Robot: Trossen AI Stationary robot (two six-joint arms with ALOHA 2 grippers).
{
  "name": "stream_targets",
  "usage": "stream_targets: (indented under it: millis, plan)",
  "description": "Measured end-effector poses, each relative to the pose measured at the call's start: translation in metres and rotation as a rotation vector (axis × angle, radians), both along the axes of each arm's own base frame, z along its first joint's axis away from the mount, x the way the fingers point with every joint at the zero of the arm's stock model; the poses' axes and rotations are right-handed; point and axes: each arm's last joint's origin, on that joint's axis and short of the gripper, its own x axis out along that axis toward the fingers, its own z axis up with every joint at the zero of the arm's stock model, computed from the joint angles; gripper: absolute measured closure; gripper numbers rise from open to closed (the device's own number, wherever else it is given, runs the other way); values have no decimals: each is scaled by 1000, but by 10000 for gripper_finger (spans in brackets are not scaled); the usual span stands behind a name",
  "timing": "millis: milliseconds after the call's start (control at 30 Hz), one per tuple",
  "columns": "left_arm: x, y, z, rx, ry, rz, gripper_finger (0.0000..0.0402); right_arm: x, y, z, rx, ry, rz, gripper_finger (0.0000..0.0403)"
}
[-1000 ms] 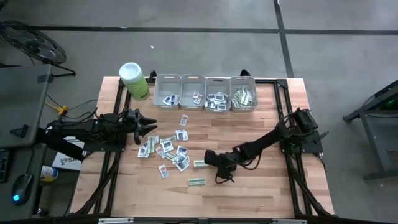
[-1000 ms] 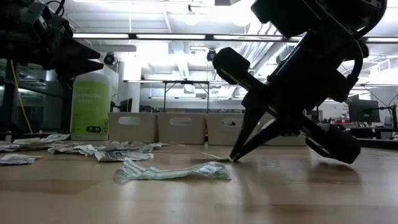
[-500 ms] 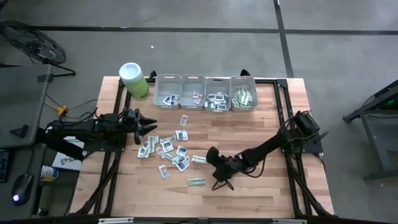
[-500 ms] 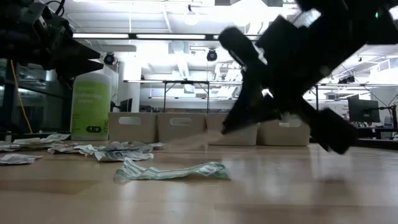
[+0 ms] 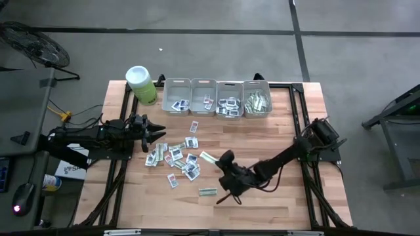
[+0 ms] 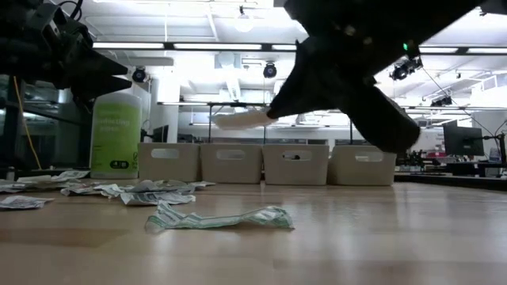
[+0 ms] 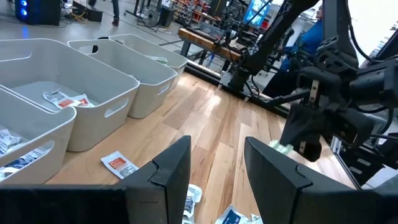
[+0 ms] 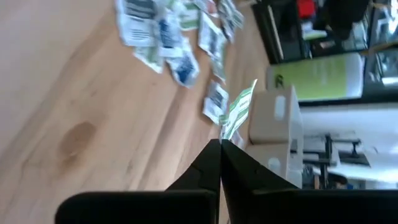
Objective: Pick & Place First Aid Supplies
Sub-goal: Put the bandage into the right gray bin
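Observation:
My right gripper (image 5: 219,161) is shut on a green-and-white strip packet (image 5: 209,157) and holds it above the table's middle, right of the loose pile of first aid supplies (image 5: 176,157). In the low view this strip (image 6: 240,119) hangs higher than the bins. Another green-and-white strip (image 5: 208,191) lies flat near the front edge, also seen as the crumpled strip (image 6: 218,218) in the low view. At the table's left my left gripper (image 5: 157,134) waits open and level, with nothing between its fingers (image 7: 168,171). My right gripper pinches one end of the strip (image 8: 227,133) between its two fingertips. The fingers come slanting down from the table's right. The rest of the strip (image 8: 239,106) sticks out past the fingertips toward the left, lifted clear of the table.
Four grey bins (image 5: 216,84) stand in a row at the far edge, each with packets inside. A lime-green canister (image 5: 141,84) stands to their left. Bare wood lies right of and in front of the right arm.
My right gripper has risen from the tabletop with the strip and gone a little toward the far edge, rolling its wrist as it went. The strip, whose end lay on the wood a second ago, now hangs clear above the table.

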Motion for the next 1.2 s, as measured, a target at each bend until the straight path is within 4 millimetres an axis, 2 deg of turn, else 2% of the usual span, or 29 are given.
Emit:
stream_targets:
  millis: [167, 400, 867, 1200]
  plan:
    - [0, 0, 0, 0, 0, 0, 252, 4, -8, 12, 27, -26, -71, 403]
    - [0, 0, 0, 0, -1, 0, 252, -2, -37, 33, 60, -30, -216, 403]
    - [0, 0, 0, 0, -1, 0, 252, -41, -99, 76, 33, -83, -587, 403]
    - [0, 0, 0, 0, 0, 0, 252, -67, -148, 90, 42, -76, -842, 403]
